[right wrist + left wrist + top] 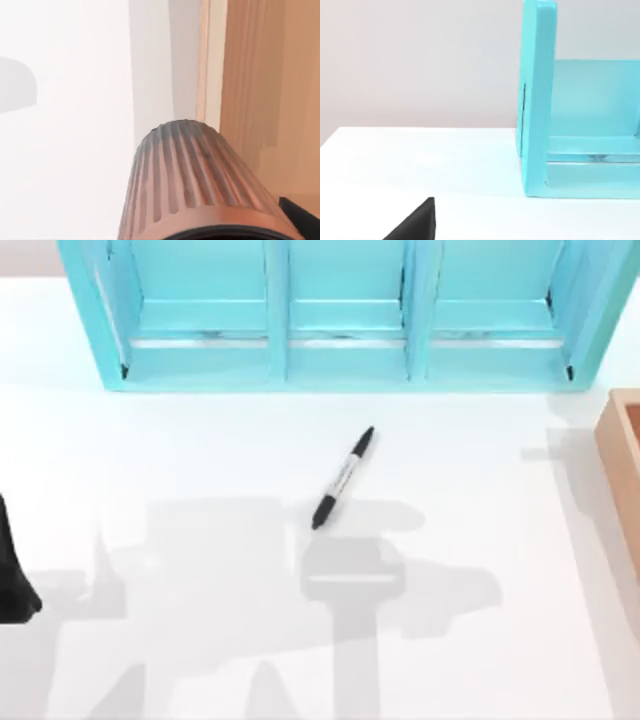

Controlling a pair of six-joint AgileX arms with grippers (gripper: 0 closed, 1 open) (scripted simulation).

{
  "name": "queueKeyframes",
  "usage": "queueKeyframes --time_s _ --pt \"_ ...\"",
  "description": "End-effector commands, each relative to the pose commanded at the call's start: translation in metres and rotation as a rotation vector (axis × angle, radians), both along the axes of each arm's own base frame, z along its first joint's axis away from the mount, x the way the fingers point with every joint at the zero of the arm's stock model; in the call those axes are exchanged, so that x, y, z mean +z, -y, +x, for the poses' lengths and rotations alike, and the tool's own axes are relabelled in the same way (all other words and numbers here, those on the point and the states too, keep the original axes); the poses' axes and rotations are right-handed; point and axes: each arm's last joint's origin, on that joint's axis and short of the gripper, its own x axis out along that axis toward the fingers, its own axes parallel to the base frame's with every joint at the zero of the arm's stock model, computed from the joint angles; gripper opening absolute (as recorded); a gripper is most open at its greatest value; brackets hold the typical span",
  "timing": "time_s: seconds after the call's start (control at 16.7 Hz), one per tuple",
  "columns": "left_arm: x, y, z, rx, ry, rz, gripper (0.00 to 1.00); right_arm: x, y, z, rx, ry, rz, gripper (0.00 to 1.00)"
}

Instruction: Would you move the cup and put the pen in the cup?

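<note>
Holding the cup (200,185) close in the right hand beside a wooden box (260,75), with the pen (343,477) lying loose mid-tabletop (200,460), not yet put in; left hand is empty.

Right wrist view: the cup (200,185) sits close under the camera, reddish-brown with ribbed sides, its dark rim at the frame's near edge. White table (65,150) lies on one side of it, a wooden tray wall (255,75) on the other. A black gripper finger (302,215) shows just beside the cup's rim.
</note>
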Motion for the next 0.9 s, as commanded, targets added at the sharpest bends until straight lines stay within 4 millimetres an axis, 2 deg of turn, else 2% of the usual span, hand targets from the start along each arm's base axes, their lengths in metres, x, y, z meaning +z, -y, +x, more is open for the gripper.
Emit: queueKeyframes --time_s 0.3,0.42,0.54,0.72,0.9 --pt "0.0 0.0 0.0 0.0 0.0 0.0 1.0 -0.003 0.001 0.002 -0.006 -0.006 0.001 0.0" --pt "0.0 0.0 0.0 0.0 0.0 0.0 1.0 -0.012 -0.007 0.009 -0.018 0.001 -0.008 0.0" --pt "0.0 0.0 0.0 0.0 0.0 0.0 1.0 -0.028 -0.026 0.02 -0.028 0.013 -0.019 0.0" --pt "0.0 0.0 0.0 0.0 0.0 0.0 1.0 -0.062 -0.067 0.034 -0.014 0.031 -0.036 0.0" --pt "0.0 0.0 0.0 0.0 0.0 0.0 1.0 -0.087 -0.101 0.039 0.0 0.054 -0.048 0.0"
